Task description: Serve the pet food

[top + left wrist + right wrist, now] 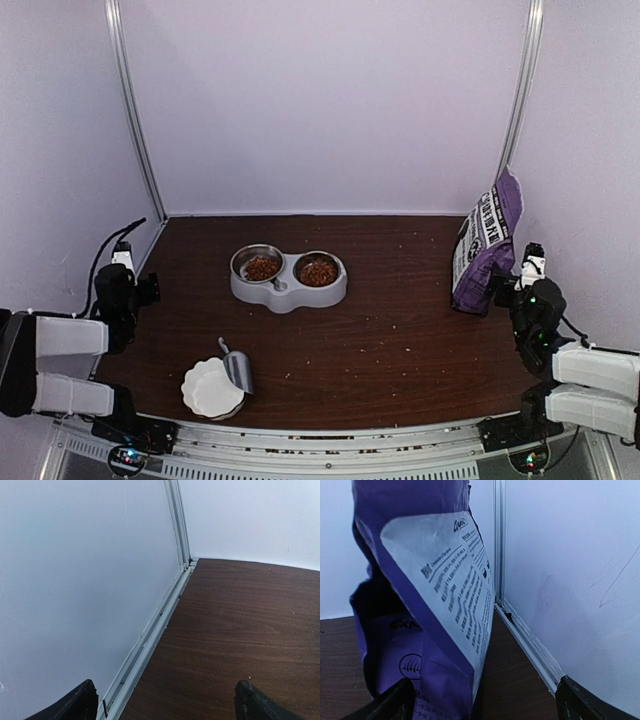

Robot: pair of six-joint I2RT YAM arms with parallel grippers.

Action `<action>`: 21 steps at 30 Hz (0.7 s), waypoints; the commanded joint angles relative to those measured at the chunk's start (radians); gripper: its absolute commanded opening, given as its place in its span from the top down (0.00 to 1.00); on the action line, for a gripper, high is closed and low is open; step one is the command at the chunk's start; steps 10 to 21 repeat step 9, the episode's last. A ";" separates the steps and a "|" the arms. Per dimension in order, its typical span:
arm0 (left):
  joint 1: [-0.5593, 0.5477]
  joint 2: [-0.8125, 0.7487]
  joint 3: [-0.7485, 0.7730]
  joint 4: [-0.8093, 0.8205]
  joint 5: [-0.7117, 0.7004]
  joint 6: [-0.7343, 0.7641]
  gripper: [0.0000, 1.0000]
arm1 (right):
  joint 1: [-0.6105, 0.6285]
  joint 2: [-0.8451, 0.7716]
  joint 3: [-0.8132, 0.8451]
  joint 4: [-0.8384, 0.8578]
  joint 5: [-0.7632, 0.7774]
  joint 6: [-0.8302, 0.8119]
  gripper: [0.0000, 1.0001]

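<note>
The pet food fills both steel bowls of a grey double feeder (288, 293) at the table's middle: one heap of reddish-brown kibble on the left (262, 267) and one on the right (318, 271). My left gripper (128, 275) is at the far left by the wall, open and empty; in the left wrist view (167, 706) only bare table lies between its fingertips. My right gripper (528, 275) is at the far right, open, just right of the purple-and-white bag (487, 243). In the right wrist view (485, 705) the bag (430, 630) stands upright, close in front of the wide-open jaws.
A shiny metal scoop (238, 371) lies against a white scalloped dish (210, 388) near the front left edge. Loose kibble crumbs dot the brown table (400, 330). White walls with aluminium rails (150, 635) close in the left, right (530, 645) and back.
</note>
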 commanded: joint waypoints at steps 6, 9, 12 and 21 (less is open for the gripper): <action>0.007 0.125 0.091 0.230 -0.075 0.039 0.02 | -0.043 0.179 0.016 0.270 -0.020 -0.018 0.00; 0.006 0.156 0.094 0.262 -0.084 0.038 0.02 | -0.045 0.187 0.019 0.270 -0.021 -0.022 0.00; 0.006 0.156 0.094 0.262 -0.084 0.038 0.02 | -0.045 0.187 0.019 0.270 -0.021 -0.022 0.00; 0.006 0.156 0.094 0.262 -0.084 0.038 0.02 | -0.045 0.187 0.019 0.270 -0.021 -0.022 0.00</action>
